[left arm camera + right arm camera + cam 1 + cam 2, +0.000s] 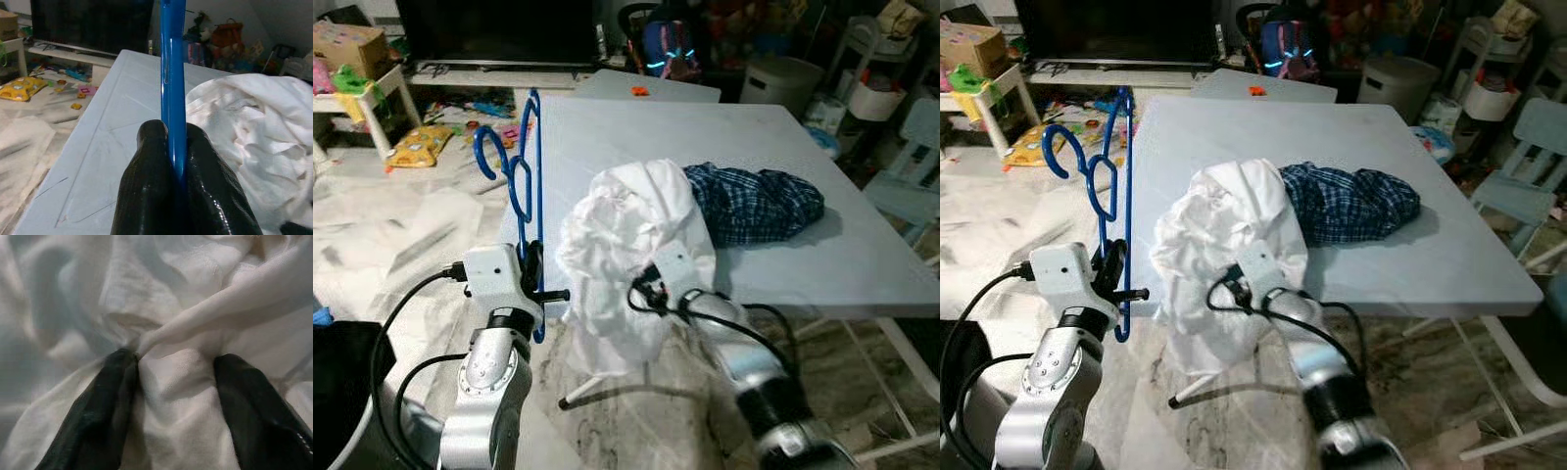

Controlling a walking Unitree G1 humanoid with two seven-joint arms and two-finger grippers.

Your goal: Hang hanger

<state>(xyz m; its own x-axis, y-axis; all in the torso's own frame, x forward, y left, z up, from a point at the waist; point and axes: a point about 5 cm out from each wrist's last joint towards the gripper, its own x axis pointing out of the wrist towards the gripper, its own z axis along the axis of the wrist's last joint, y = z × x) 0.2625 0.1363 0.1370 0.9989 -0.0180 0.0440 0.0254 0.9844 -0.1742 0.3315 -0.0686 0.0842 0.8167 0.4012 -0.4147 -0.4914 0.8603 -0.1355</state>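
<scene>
Hanging barely begun: hanger (521, 186) and shirt (631, 235) apart.
Left gripper (177, 161) clenched on hanger off table's (862, 255) left edge; right gripper (171, 382) parted, pressed into shirt at near edge.

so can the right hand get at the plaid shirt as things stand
Probably not directly: the right hand is buried in the white garment, which lies between it and the plaid shirt.

Table (862, 264) fills centre and right of frame. Shirt (636, 235) heaped at table's near-left edge, hanging over it. Checked cloth (754, 201) on table, touching shirt's right side. Hanger (521, 186) upright left of table edge, beside shirt. TV stand (499, 73) upper left, toys (421, 145) on floor below it.
</scene>
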